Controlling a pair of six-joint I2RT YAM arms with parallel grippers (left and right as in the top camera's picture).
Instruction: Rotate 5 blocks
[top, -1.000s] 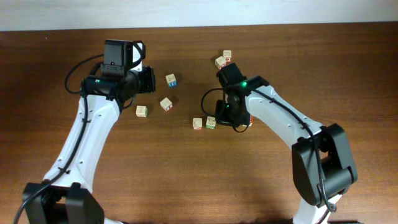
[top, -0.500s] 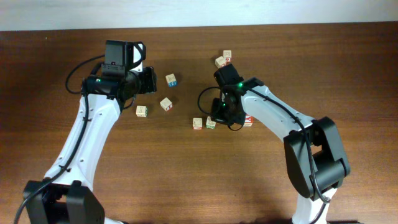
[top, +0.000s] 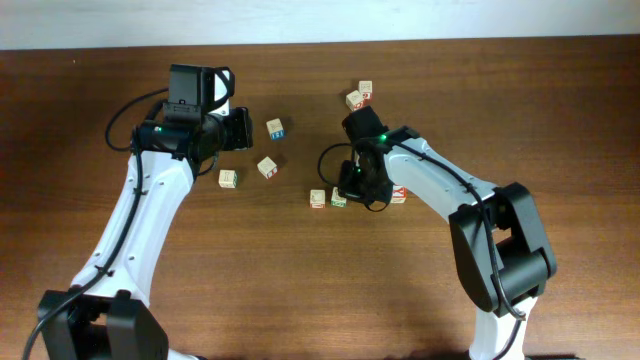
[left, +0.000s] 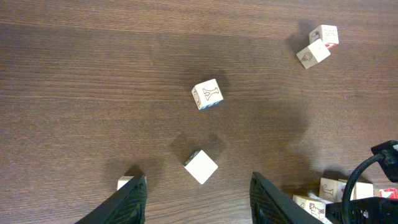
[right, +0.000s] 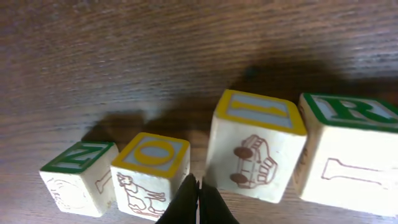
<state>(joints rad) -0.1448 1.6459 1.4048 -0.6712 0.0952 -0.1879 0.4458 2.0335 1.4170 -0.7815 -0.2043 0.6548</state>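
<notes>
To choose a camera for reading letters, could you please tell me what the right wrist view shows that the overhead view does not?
Only the right wrist view: readable faces in the row, namely a green N-or-Z block, a yellow O block, a yellow I block with a car drawing and a green R block, plus the right tool shut, tips between O and I.
Only overhead: the left tool, a blue-marked block, a tilted block, a leftmost block and a back pair.
Both: that row, partly under the arm overhead.
</notes>
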